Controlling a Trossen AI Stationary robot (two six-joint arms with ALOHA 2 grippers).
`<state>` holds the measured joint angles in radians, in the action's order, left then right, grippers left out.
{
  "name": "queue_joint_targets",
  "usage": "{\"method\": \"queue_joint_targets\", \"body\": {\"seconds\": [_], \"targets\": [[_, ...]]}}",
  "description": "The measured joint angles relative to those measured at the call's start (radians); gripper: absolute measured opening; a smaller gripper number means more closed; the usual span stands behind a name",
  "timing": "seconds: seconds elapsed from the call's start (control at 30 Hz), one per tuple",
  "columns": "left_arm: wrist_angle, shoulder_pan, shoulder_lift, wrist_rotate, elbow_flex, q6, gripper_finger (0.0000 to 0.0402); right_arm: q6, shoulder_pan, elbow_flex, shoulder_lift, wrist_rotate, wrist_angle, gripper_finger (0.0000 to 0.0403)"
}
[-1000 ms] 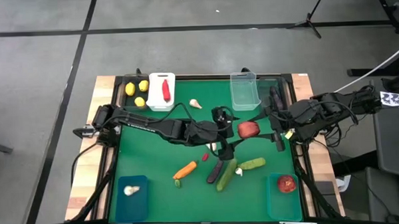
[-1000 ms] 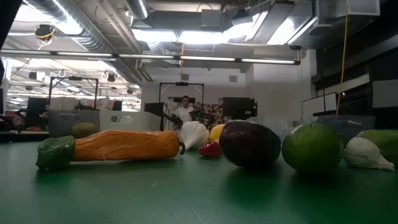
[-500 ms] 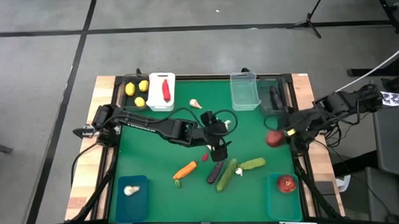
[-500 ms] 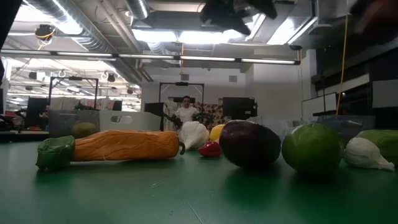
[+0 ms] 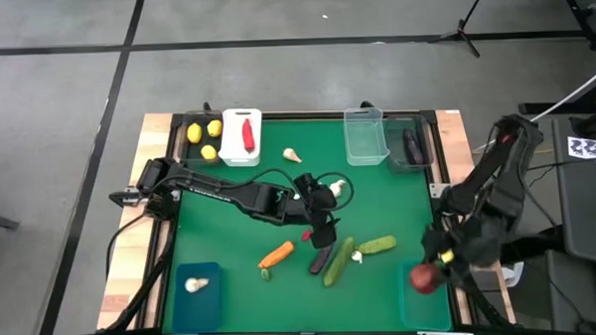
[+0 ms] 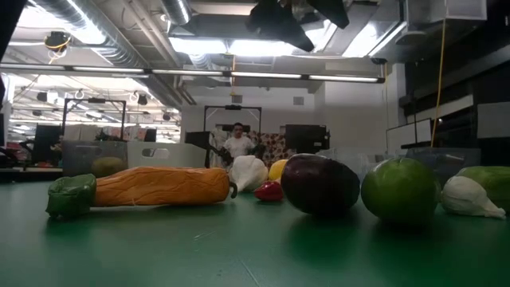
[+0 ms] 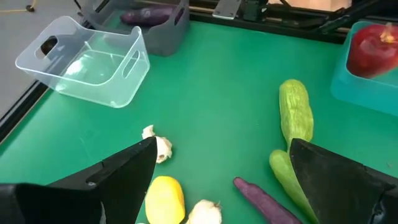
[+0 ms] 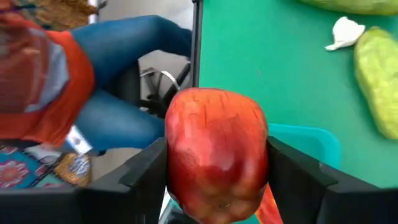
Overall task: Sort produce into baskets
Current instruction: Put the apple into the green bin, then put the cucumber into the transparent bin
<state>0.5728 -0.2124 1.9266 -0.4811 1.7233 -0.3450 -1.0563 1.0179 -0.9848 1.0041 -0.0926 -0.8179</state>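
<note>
The right end effector (image 5: pixel 424 276) clamps a round red fruit (image 5: pixel 422 277) between its two dark fingers and hangs over the teal-blue basket (image 5: pixel 422 298) at the near right corner of the green counter (image 5: pixel 231 230). In the right wrist view the fruit (image 8: pixel 216 152) fills the space between the fingers, with a strip of the teal basket (image 8: pixel 311 146) showing just behind and below it; a person's blue-sleeved limb and orange clothing sit off the counter's edge beyond. Judged from above, the fruit lies over the basket's back part rather than over its middle, so the release appears to depend on the basket being directly underneath, perhaps after a slight shift toward the basket's middle.

The left end effector (image 5: pixel 325 223) hovers with jaws spread wide and nothing between them over the cluster at mid-counter: a small red chili (image 5: pixel 306 234), a dark purple eggplant (image 5: pixel 321 257), two green cucumbers (image 5: pixel 338 262) and an orange carrot (image 5: pixel 275 255). It is the nearer arm to these. The eggplant and the cucumber beside it lie with their long axes running diagonally, side by side. Seen from the left wrist, a lemon (image 7: pixel 165 198) and a garlic bulb (image 7: pixel 157 144) sit between its open fingers.
</note>
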Motion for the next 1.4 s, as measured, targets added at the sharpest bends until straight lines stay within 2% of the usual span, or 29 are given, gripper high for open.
{"method": "queue_joint_targets", "body": {"seconds": [0.07, 0.2, 0.33, 0.53, 0.77, 0.93, 1.13, 1.27, 1.4], "targets": [[-0.001, -0.003, 0.0, -0.001, 0.0, -0.004, 0.0363, -0.042, 0.058, 0.0, 0.059, -0.05, 0.026, 0.0234], [0.0, -0.004, 0.0, -0.001, 0.0, -0.008, 0.0363, -0.091, 0.105, 0.001, 0.182, -0.052, 0.028, 0.0234], [0.0, -0.004, 0.0, -0.001, 0.0, -0.029, 0.0363, -0.119, 0.102, 0.002, 0.275, -0.005, 0.024, 0.0234], [0.0, -0.01, 0.0, -0.001, 0.0, -0.027, 0.0363, -0.147, 0.102, 0.002, 0.349, 0.096, 0.023, 0.0234], [-0.002, -0.02, 0.006, 0.005, 0.0, 0.004, 0.0363, -0.18, 0.101, 0.002, 0.373, 0.165, 0.023, 0.0236], [-0.042, -0.019, 0.041, 0.043, 0.0, 0.047, 0.0363, -0.178, 0.101, 0.002, 0.374, 0.2, 0.017, 0.0277], [-0.144, -0.014, 0.089, 0.063, 0.0, 0.079, 0.0363, -0.195, 0.094, 0.001, 0.374, 0.213, -0.028, 0.032], [-0.226, -0.007, 0.121, 0.072, 0.0, 0.086, 0.0363, -0.201, 0.089, -0.001, 0.374, 0.23, -0.031, 0.0325], [-0.381, 0.001, 0.164, 0.136, 0.0, 0.143, 0.0363, -0.203, 0.088, -0.026, 0.373, 0.241, -0.035, 0.0325]]}}
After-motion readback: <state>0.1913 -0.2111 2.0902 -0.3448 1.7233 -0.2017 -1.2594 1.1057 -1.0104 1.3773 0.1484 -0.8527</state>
